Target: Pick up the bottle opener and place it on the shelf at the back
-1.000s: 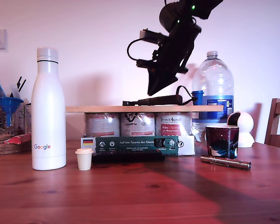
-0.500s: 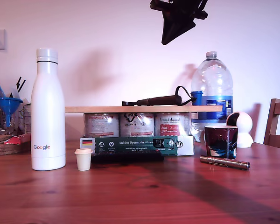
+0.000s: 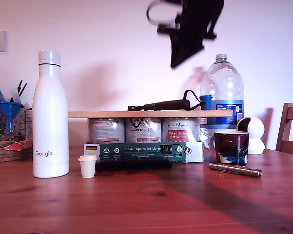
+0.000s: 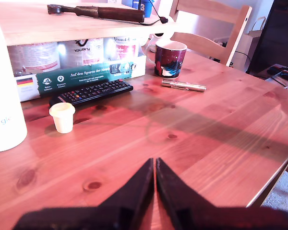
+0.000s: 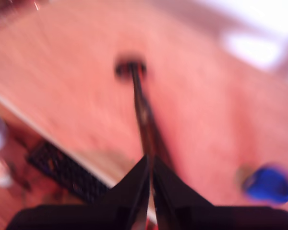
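The long, slim bottle opener [image 3: 161, 105] with its dark brown wooden handle, black ring-shaped metal head and dark cord loop lies flat on the thin, light-coloured wooden plank shelf [image 3: 97, 114], which rests on three tin cans [image 3: 144, 129]. High above it in the exterior view hangs the blurred second gripper [image 3: 181, 59], its black fingers [image 5: 134, 184] pressed together on nothing. The first gripper [image 4: 155, 165] hovers over the reddish-brown wooden tabletop [image 4: 221, 124], its fingers likewise closed and empty.
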{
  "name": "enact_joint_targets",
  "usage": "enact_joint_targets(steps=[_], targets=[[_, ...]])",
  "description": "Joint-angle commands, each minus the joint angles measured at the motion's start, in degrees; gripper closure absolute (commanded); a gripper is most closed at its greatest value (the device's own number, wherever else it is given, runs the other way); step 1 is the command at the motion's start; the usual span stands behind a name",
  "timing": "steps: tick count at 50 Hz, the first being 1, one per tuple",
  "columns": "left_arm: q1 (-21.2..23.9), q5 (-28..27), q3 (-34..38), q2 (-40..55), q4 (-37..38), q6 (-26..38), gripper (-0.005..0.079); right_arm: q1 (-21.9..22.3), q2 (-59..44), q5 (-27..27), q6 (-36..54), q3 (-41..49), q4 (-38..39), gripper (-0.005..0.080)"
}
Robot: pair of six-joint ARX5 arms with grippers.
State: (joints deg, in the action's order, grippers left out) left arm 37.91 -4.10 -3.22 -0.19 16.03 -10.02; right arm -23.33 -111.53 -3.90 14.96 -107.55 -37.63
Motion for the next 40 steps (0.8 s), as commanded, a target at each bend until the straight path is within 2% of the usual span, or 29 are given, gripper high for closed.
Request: enact_joint_targets(steps=[1, 25, 40], targets=[[0.24, 0.15, 0.76, -0.55, -0.28, -0.13, 0.0766, -0.28, 3.19, 0.37, -1.18, 4.96, 3.52, 0.0765], [0.24, 0.26, 0.76, -0.52, -1.03, -0.09, 0.0766, -0.28, 22.73, 1.09, -5.07, 35.74, 25.38, 0.0765], [-0.44, 7.91, 0.79, -0.52, -3.89, 0.04, 0.0766, -0.26, 31.80, 0.83, -6.91, 49.07, 33.38, 0.0765]])
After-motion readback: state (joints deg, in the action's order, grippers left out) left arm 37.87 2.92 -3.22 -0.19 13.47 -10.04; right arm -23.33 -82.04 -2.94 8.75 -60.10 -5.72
